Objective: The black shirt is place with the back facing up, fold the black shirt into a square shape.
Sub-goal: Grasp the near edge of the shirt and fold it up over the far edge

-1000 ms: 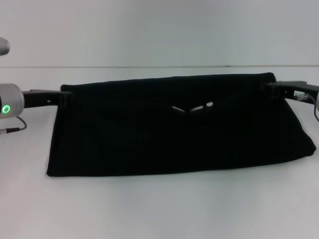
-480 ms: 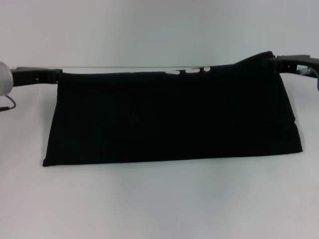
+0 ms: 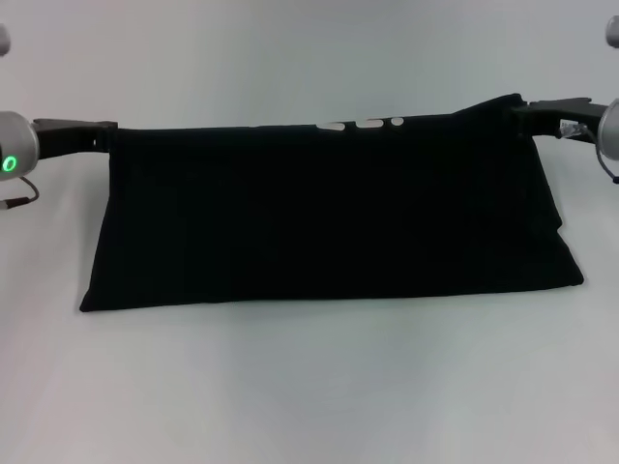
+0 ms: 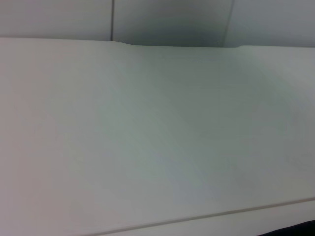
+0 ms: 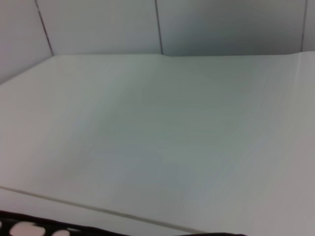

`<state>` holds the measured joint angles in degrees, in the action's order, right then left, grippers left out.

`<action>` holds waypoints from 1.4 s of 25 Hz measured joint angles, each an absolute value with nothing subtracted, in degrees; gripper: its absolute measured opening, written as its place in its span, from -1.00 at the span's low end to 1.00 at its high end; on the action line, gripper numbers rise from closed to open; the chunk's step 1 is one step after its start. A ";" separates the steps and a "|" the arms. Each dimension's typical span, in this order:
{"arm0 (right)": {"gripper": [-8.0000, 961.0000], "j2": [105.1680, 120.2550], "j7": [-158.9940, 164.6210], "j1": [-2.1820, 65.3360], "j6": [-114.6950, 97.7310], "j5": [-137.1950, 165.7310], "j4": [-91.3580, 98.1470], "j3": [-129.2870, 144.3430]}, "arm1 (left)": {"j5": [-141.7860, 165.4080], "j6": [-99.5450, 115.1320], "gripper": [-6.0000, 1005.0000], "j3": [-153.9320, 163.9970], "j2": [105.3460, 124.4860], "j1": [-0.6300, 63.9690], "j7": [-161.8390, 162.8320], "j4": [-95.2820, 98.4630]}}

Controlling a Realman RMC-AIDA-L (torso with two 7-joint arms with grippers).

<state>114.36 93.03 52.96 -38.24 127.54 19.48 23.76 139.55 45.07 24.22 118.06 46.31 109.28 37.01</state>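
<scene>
From the head view, the shirt (image 3: 329, 217) hangs stretched like a wide black curtain between the two arms, its top edge lifted and its bottom edge resting on the white table (image 3: 309, 396). The left gripper (image 3: 104, 137) is clamped onto the top left corner, and the right gripper (image 3: 522, 111) pinches the top right corner, which sits a little higher. Both sets of fingers merge with the black cloth, so where they end is hard to make out. A few white marks (image 3: 358, 124) peek over the top edge near the middle; too little shows to read them. Both arms are cut off at the picture's sides, with a green light (image 3: 11, 162) glowing on the left one.

The left wrist view shows only bare tabletop and the wall beyond, plus a dark sliver at one corner that I can't identify; no fingers appear.

The right wrist view is much the same: table, tiled wall, and a thin strip of black cloth (image 5: 44, 227) with a pale patch at the edge, mostly cut off.
</scene>
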 joint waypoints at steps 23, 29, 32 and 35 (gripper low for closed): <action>-0.88 114.48 91.63 53.37 -34.32 127.53 18.28 23.82 | 137.45 35.94 -0.98 25.06 118.37 47.96 106.35 32.78; -0.88 114.45 91.82 53.97 -34.44 127.67 18.65 23.82 | 137.37 35.97 -0.96 26.63 118.54 48.74 106.45 34.06; -0.88 114.33 92.02 54.10 -34.41 127.60 18.73 23.82 | 137.37 35.96 -0.95 26.63 118.49 49.02 106.42 34.17; -0.88 114.31 92.02 54.11 -34.40 127.55 18.75 23.82 | 137.37 35.67 -0.94 26.64 118.56 48.97 106.37 34.22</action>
